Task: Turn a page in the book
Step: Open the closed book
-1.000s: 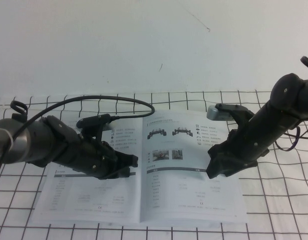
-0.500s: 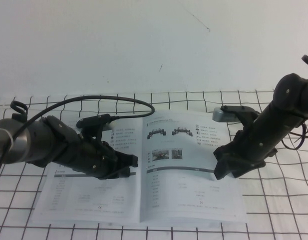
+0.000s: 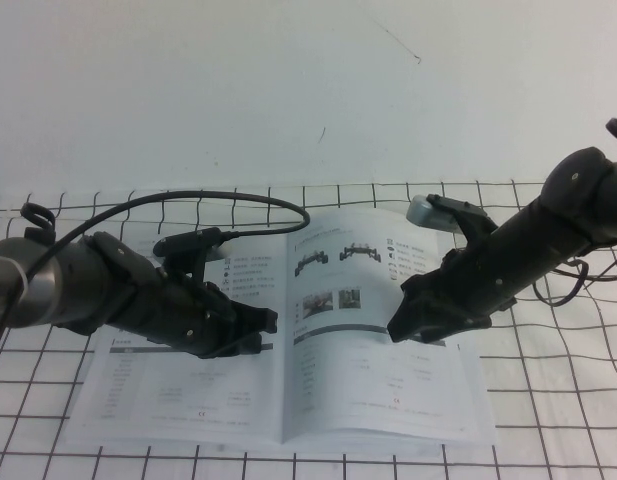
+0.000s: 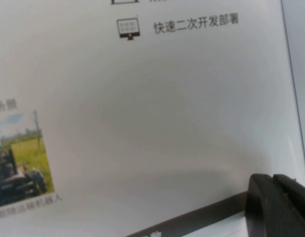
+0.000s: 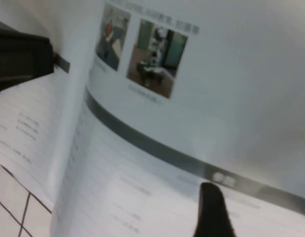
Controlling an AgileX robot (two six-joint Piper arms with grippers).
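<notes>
The book point(image 3: 188, 400) lies open on the gridded table. My left gripper point(image 3: 263, 335) is shut, with its tips pressed on the left-hand leaf near the spine; in the left wrist view its tips point(image 4: 278, 207) rest by a dark grey bar. My right gripper point(image 3: 403, 328) is down on the right-hand page point(image 3: 368, 390), which bows up and leans towards the spine. In the right wrist view the page point(image 5: 216, 74) curves above a single dark gripper tip point(image 5: 211, 207) that touches it below the grey bar. The left gripper point(image 5: 19, 59) shows there too.
The table point(image 3: 548, 400) is white with a black grid, and a plain white wall stands behind it. A black cable point(image 3: 238, 197) arcs from the left arm over the book's far edge. The right arm point(image 3: 568, 215) reaches in from the right.
My right gripper has slid left across the right-hand page towards the spine. The page has bowed and its outer edge has shifted left. The left arm has not moved.
</notes>
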